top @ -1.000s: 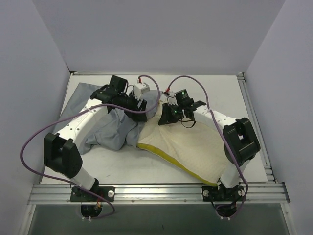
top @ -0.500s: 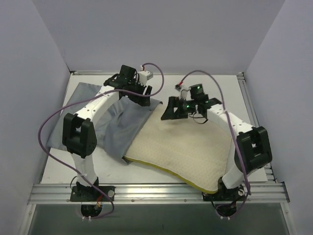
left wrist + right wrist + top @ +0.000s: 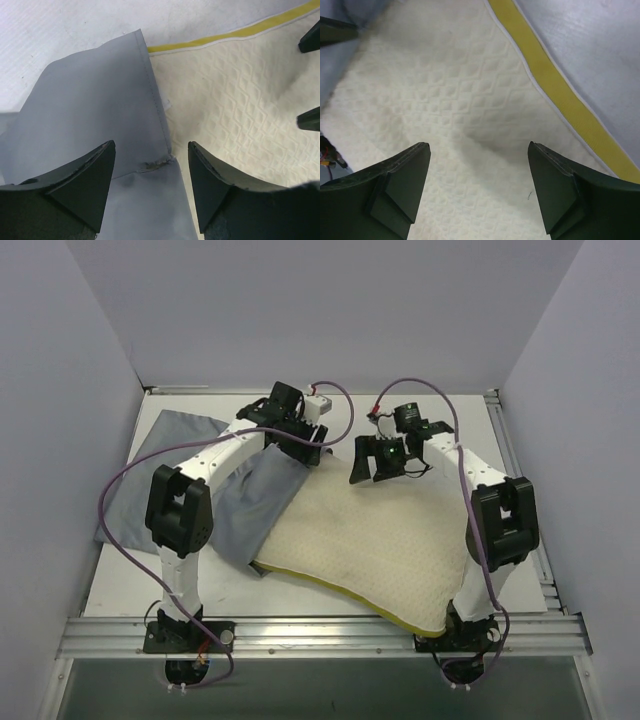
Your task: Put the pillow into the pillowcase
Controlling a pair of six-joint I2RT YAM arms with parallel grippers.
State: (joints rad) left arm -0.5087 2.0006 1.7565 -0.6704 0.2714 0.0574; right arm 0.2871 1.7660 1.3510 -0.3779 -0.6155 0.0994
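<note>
The cream quilted pillow [image 3: 370,550] with a yellow edge [image 3: 555,85] lies flat at centre right. Left of it the grey pillowcase [image 3: 190,445] is spread out, and its hem overlaps the pillow's left end [image 3: 90,110]. Over that hem, at the pillow's far left corner, my left gripper [image 3: 310,448] [image 3: 151,150] hovers open, with grey cloth below the gap and nothing pinched. Close to its right, my right gripper [image 3: 372,473] [image 3: 477,147] stands wide open above the pillow's far edge [image 3: 470,90], holding nothing. The right gripper's fingertips [image 3: 310,120] show at the edge of the left wrist view.
The white table [image 3: 430,430] is walled in by plain panels on the left, back and right. An aluminium rail [image 3: 320,630] with both arm bases runs along the near edge. Purple cables [image 3: 115,505] loop off both arms.
My right gripper has opened and let go of the pillow, lifting back a little. The left arm has swung right and farther away. The pillowcase is flatter and the pillow has shifted left.
</note>
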